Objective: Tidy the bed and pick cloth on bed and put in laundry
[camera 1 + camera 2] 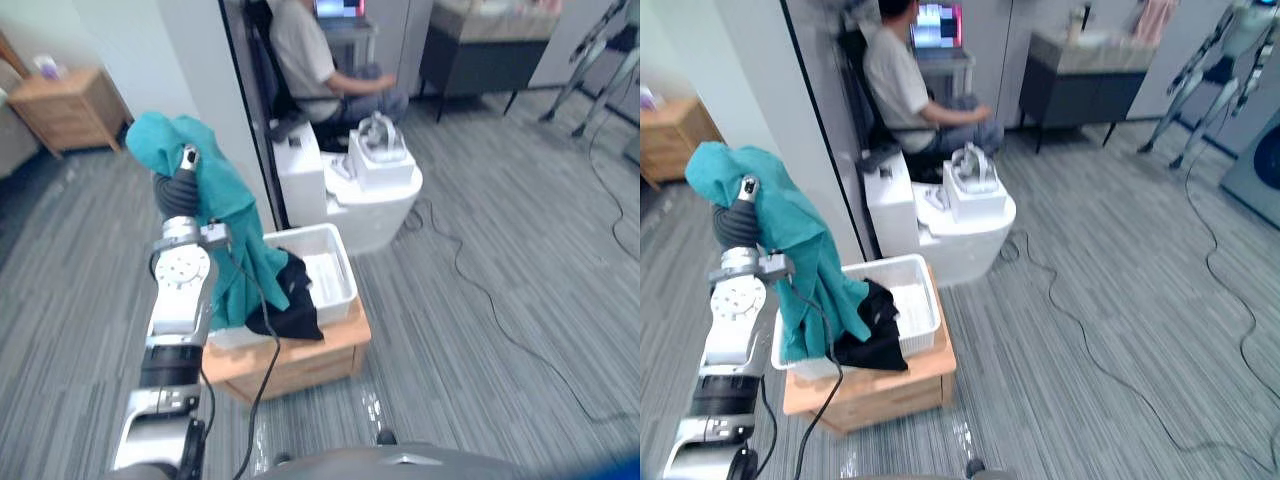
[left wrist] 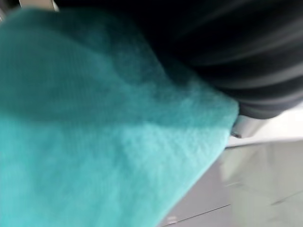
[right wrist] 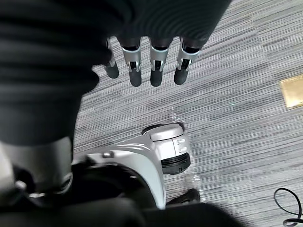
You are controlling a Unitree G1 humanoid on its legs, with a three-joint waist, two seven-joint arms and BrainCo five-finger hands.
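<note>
Looks like drop-off step: teal cloth (image 1: 225,215) draped over raised L hand (image 1: 180,188), hanging above white laundry basket (image 1: 343,262) w/ black garment (image 1: 292,300) on its edge. L fingers hidden under cloth, gripping it. R hand (image 3: 156,66) slack, empty, over floor (image 3: 246,123). Next: lower cloth into basket, let go.

Grey striped floor (image 1: 520,260), wooden nightstand (image 1: 65,105), dark cabinet (image 1: 1085,85)

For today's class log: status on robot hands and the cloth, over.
Left robot hand up, teal cloth draped over it, above white basket. Right robot hand open, idle. Black cloth hangs over basket rim.
</note>
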